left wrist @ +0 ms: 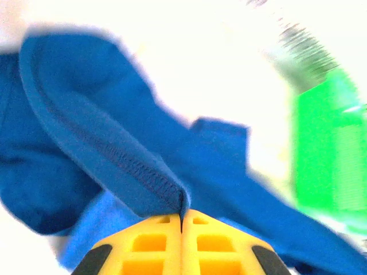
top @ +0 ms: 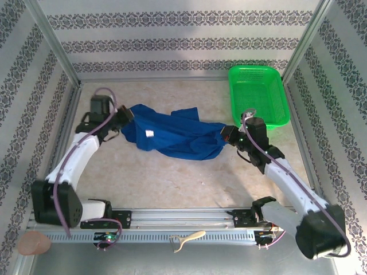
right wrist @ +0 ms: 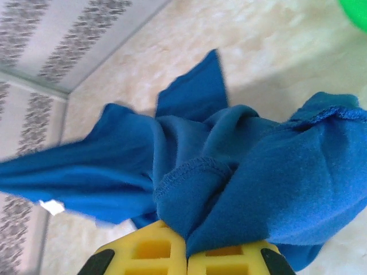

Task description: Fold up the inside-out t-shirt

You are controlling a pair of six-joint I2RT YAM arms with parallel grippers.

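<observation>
A: Entry one, containers?
B: One green basket point(top: 258, 94), far right corner of the table point(top: 172, 183); mesh walls and floor in plain view; it stands apart from the cloth.
A: Entry two, the garment?
B: One inside-out t-shirt point(top: 172, 136), royal blue; crumpled across mid-table, outside the basket; small white tag point(top: 149, 133) showing; strung between the two grippers.
A: Entry three, grippers?
B: On the left gripper point(left wrist: 182, 213), yellow jaws pressed together on a stitched hem at the shirt's left end; on the right gripper point(right wrist: 186, 243), jaws clamped on bunched hem at its right end, near the basket's front edge.
</observation>
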